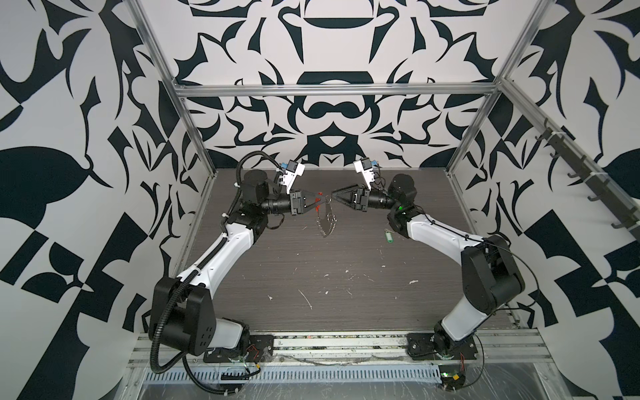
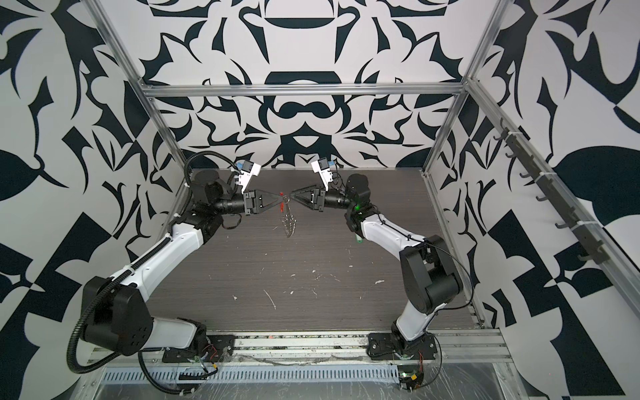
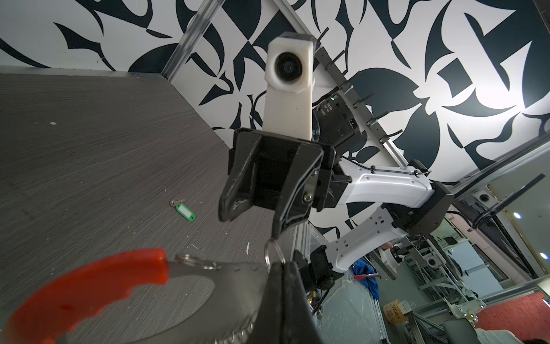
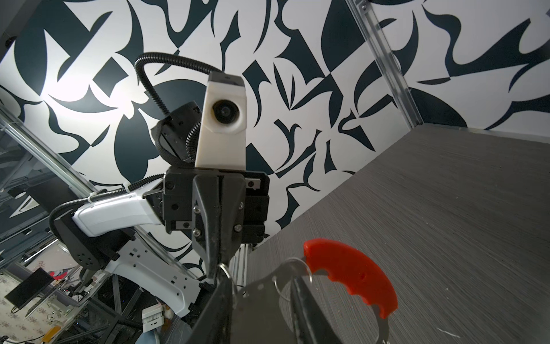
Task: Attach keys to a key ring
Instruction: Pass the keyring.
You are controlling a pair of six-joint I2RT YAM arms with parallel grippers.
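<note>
Over the far middle of the table (image 1: 311, 277), found the left gripper (image 1: 324, 198) extended from the left side, jaws pressed together and clamped on a small silver ring (image 3: 273, 253) of the key ring (image 1: 325, 223). Saw the key ring hanging below that pinch, chain links and little rings dangling, with its red plastic segment (image 4: 351, 274) just beside the left fingertips. Could not tell whether the lowest links touched the table.

Just to the right, met the right gripper (image 1: 333, 197) pointing tip to tip at the left one, jaws apart and clamped on nothing. Caught one fingertip (image 3: 275, 232) touching that small silver ring in the left wrist view.

Farther right, spotted the green key tag (image 1: 387, 236) lying flat on the table with its split ring (image 3: 174, 203) attached, just beside the right arm (image 1: 433, 228) and well apart from the key ring.
</note>
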